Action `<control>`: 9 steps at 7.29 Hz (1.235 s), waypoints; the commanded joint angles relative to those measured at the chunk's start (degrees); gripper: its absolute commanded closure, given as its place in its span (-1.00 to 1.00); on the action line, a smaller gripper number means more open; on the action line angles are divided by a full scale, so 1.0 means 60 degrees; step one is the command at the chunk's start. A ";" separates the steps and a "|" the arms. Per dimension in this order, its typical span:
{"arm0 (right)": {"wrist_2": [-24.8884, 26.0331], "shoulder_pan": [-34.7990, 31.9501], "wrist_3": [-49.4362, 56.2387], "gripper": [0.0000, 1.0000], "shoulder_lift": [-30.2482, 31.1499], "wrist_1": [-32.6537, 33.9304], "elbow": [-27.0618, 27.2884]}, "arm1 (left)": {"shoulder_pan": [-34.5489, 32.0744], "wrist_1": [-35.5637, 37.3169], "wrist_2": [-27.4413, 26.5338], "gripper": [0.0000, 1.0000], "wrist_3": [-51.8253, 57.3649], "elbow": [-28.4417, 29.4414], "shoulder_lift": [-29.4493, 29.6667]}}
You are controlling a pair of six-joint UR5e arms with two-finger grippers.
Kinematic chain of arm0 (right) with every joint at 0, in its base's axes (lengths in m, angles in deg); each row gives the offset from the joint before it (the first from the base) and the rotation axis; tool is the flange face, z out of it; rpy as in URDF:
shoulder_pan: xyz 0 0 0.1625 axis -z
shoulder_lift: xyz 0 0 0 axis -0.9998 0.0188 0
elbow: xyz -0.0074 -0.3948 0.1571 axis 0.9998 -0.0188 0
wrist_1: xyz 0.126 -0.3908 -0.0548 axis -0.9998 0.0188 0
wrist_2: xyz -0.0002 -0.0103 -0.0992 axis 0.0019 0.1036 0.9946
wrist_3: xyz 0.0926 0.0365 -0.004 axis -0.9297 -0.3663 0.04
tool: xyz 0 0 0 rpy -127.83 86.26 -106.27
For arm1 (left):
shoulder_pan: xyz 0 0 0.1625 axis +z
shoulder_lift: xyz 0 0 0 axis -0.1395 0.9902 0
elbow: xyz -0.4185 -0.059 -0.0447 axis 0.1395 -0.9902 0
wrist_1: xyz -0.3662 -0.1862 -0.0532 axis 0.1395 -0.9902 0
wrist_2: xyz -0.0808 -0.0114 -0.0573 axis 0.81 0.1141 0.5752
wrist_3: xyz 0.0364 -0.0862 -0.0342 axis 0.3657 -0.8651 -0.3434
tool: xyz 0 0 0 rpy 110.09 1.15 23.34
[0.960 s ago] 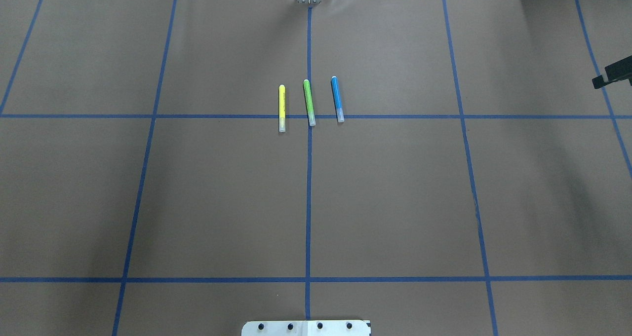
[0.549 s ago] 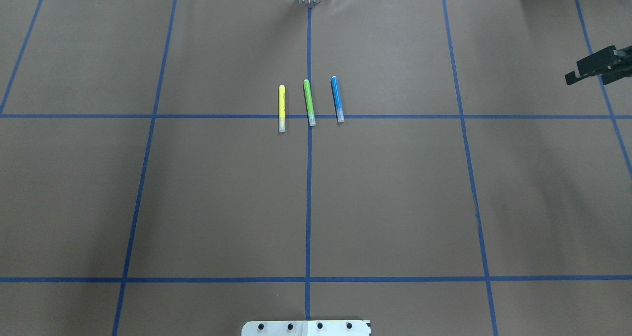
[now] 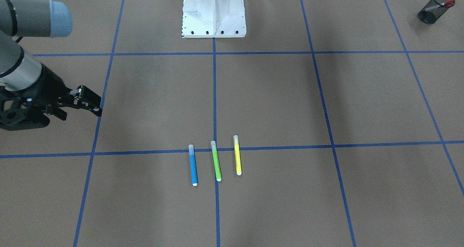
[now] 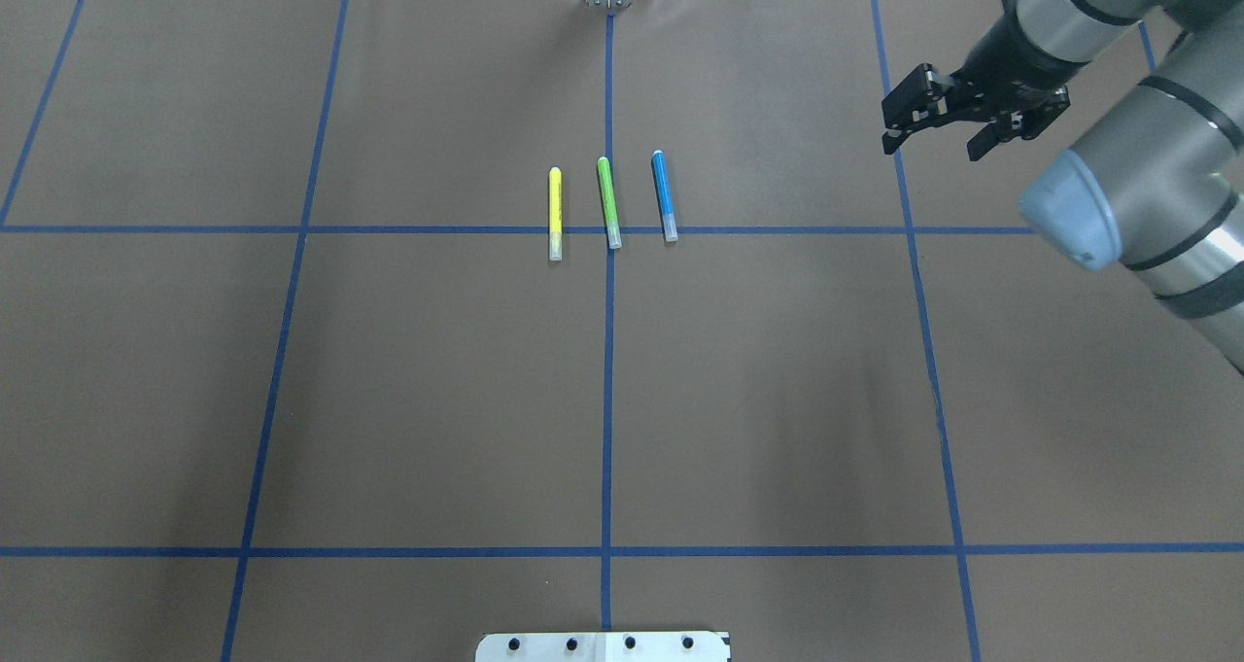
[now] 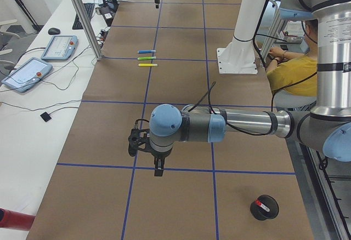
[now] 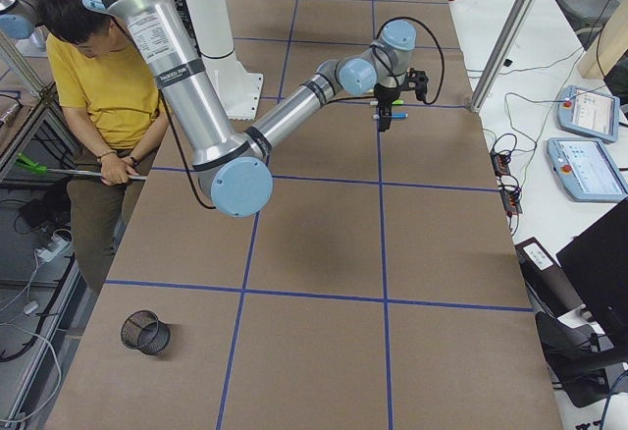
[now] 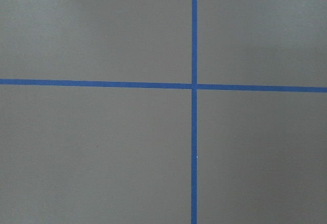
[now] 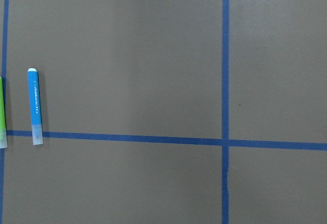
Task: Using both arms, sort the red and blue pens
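Observation:
The blue pen (image 4: 664, 196) lies flat near the table's middle, also seen as the blue pen (image 3: 193, 165) and the blue pen (image 8: 35, 106). The red pen (image 3: 443, 4) stands in a black mesh cup (image 3: 427, 16) on my left side, out of the overhead view. My right gripper (image 4: 931, 145) hangs open and empty above the table, well to the right of the blue pen. My left gripper (image 5: 148, 160) shows only in the side views, high over a grid crossing; I cannot tell whether it is open or shut.
A green marker (image 4: 608, 202) and a yellow marker (image 4: 554, 213) lie parallel just left of the blue pen. The white pedestal base (image 3: 214, 15) stands at the robot's edge. An empty mesh cup (image 6: 144, 332) sits at the right end. A seated person (image 6: 108, 86) is behind the robot.
My right arm has swung in from the right edge towards the pens, its gripper now over the grid line right of the blue pen. The pens have not moved.

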 commanded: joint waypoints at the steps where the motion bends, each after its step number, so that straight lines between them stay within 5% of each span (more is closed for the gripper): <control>1: 0.0263 0.0630 -0.0045 -1.00 -0.1786 0.1509 -0.0903 | 0.0000 -0.0005 0.0022 -0.99 0.0005 -0.0006 -0.0055; 6: 0.0351 0.1217 0.0129 -1.00 -0.5422 0.1485 -0.6043 | 0.0000 -0.0005 0.0022 -0.99 0.0019 -0.0006 -0.0143; 9: 0.0249 0.1669 0.0993 -1.00 -0.5835 0.1397 -0.7421 | 0.0000 -0.0005 0.0022 -0.99 0.0034 -0.0006 -0.0129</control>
